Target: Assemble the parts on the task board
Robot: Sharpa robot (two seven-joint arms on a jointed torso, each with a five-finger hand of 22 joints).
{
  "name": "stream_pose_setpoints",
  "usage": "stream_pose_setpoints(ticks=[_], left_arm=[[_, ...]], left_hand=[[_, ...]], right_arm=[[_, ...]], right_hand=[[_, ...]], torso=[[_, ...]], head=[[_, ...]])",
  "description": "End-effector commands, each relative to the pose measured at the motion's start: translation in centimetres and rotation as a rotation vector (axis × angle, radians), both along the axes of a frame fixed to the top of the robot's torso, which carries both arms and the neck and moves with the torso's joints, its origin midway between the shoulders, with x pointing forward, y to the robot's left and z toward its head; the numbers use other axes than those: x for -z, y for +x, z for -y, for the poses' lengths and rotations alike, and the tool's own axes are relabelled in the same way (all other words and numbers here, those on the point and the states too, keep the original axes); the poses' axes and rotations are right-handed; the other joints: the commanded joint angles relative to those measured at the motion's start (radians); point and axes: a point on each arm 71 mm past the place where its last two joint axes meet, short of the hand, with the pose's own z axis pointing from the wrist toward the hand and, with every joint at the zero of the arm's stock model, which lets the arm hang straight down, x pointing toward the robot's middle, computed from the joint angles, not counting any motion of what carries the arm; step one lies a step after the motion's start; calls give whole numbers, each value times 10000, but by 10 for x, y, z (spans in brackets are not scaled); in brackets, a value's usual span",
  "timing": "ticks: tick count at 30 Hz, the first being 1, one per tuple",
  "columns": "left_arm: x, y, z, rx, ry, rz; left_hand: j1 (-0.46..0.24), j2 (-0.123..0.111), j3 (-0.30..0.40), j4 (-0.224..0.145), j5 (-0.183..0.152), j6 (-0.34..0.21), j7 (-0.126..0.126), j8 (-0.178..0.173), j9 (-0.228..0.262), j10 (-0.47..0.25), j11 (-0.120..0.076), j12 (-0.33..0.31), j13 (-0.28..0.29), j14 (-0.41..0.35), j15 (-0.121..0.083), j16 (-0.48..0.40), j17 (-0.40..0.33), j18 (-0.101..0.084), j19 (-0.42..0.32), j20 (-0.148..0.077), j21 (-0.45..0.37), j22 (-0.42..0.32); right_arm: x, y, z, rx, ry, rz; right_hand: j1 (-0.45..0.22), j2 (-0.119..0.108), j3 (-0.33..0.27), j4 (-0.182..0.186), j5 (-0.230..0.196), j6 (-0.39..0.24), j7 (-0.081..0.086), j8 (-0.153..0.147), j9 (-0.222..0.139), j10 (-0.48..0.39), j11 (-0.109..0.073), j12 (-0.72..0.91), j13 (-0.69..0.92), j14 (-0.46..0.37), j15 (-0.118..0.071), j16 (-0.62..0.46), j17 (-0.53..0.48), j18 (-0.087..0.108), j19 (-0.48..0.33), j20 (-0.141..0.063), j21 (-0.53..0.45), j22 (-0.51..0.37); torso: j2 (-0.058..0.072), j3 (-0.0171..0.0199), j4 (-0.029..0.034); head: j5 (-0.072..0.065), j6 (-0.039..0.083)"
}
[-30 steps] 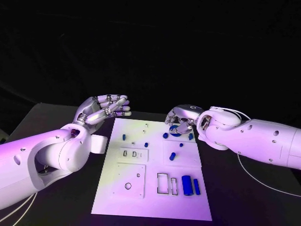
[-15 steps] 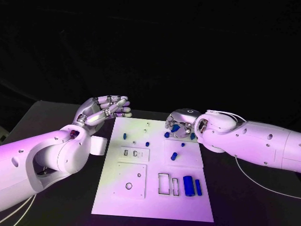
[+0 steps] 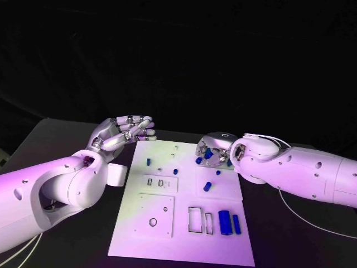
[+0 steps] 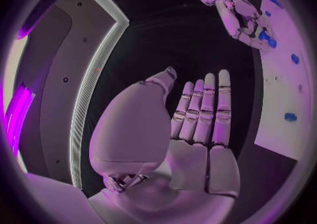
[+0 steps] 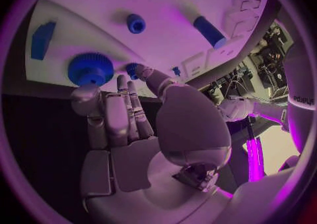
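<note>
Two hands up: right hand (image 3: 214,149) nearer, fingers loosely apart, empty. Blue gear (image 5: 90,68) lies just past its fingertips, board's (image 3: 142,223) one o'clock corner. Left hand (image 3: 122,132) open at eleven, holding nothing.

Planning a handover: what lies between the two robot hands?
Head view: just the task board's far edge with a few small parts between left robot hand and right robot hand.

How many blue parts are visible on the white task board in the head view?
9. Two long ones stand at the white task board's near right. Four small ones sit mid-board. Three lie by the right hand, which may hide more.
</note>
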Motion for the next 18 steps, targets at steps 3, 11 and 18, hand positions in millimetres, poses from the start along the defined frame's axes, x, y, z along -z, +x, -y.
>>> stream_pose_setpoints(ticks=[3,11,18], left_arm=[[-2,0,2,233,-54,84],[-2,0,3,261,-63,84],[-2,0,2,251,-52,69]], left_hand=[[-43,-47,17,-19,12,-62,136,-47,15,-1,46,-29,-13,-15,28,16,8,111,101,-3,42,8],[-41,-43,21,-24,12,-63,135,-48,16,-2,46,-34,-12,-12,28,17,12,110,102,-4,48,12],[-40,-42,22,-24,12,-63,135,-47,17,-2,46,-35,-12,-12,27,18,13,110,102,-4,49,12]], right_arm=[[1,0,-1,-57,-33,-39],[2,0,-3,-78,27,-29],[0,0,-3,-33,361,256]], right_hand=[[83,17,119,50,37,91,-3,75,29,20,-9,80,10,343,-4,171,166,-122,152,4,160,239],[82,57,231,136,30,155,-28,126,83,76,-28,140,-1,367,-15,360,328,-162,270,0,339,513],[336,413,663,281,-307,669,-236,516,401,684,-250,480,86,402,-179,711,613,-254,562,-120,763,1181]], torso=[[62,-30,14],[137,-59,17],[185,-82,36]], head=[[9,27],[21,8],[-2,17]])
